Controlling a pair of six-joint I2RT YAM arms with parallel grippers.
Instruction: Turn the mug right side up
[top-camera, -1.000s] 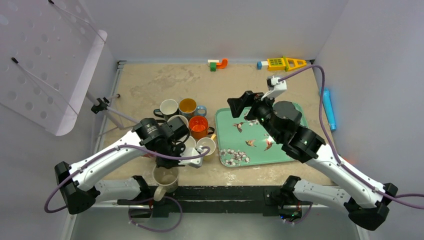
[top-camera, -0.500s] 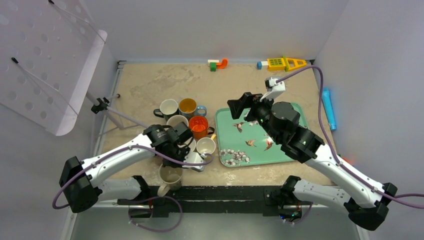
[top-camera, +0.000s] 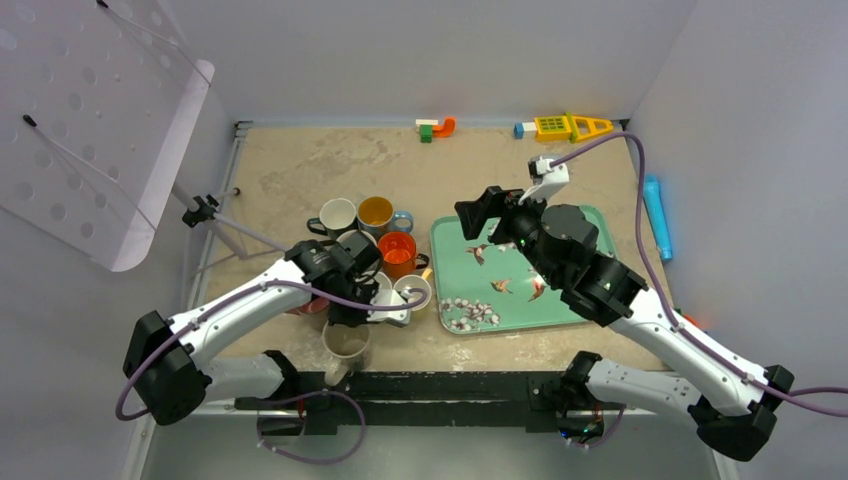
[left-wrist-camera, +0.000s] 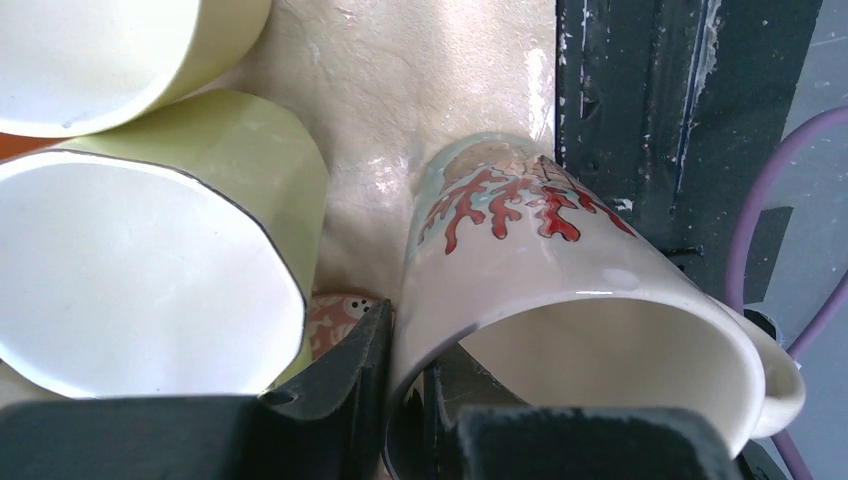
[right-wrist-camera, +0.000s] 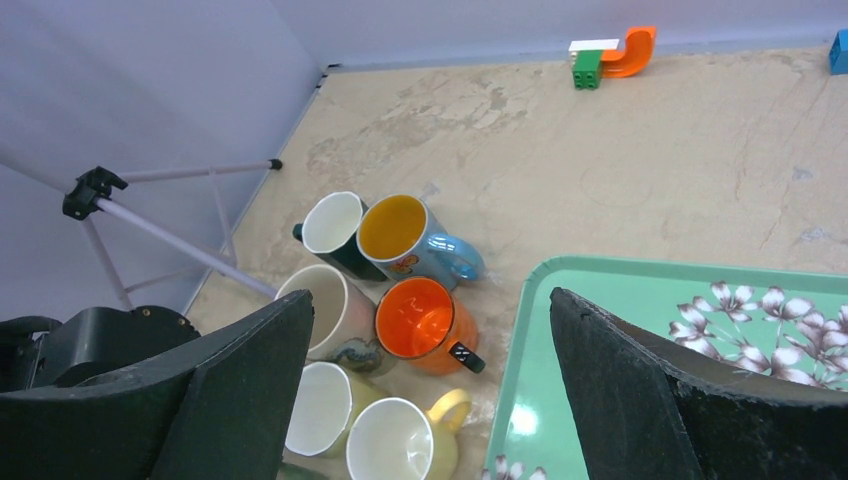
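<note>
The left pincer (left-wrist-camera: 405, 392) is clamped on the rim of the coral mug (left-wrist-camera: 560, 270), one finger (left-wrist-camera: 345, 375) outside the wall and the other down inside the mouth. From above, that coral mug (top-camera: 345, 343) sits right under the pincer (top-camera: 350, 318), at the near edge of the table. Its opening faces upward and its handle points away from the pincer toward the black strip (left-wrist-camera: 640, 120) along the front. I can't tell whether its base is resting on the table or lifted a little off it. Just beside the outer finger is a pale green mug (left-wrist-camera: 150, 270), close to the coral one, and a second pale green mug (left-wrist-camera: 100, 50) stands just past it. Over on the other side, the right pincer (right-wrist-camera: 428, 300) hangs with its jaws wide apart and nothing between them. Below it and ahead of it stands the cluster of upright mugs, with the orange mug (right-wrist-camera: 425, 315) nearest. The green tray (top-camera: 455, 275) lies beneath it.
</note>
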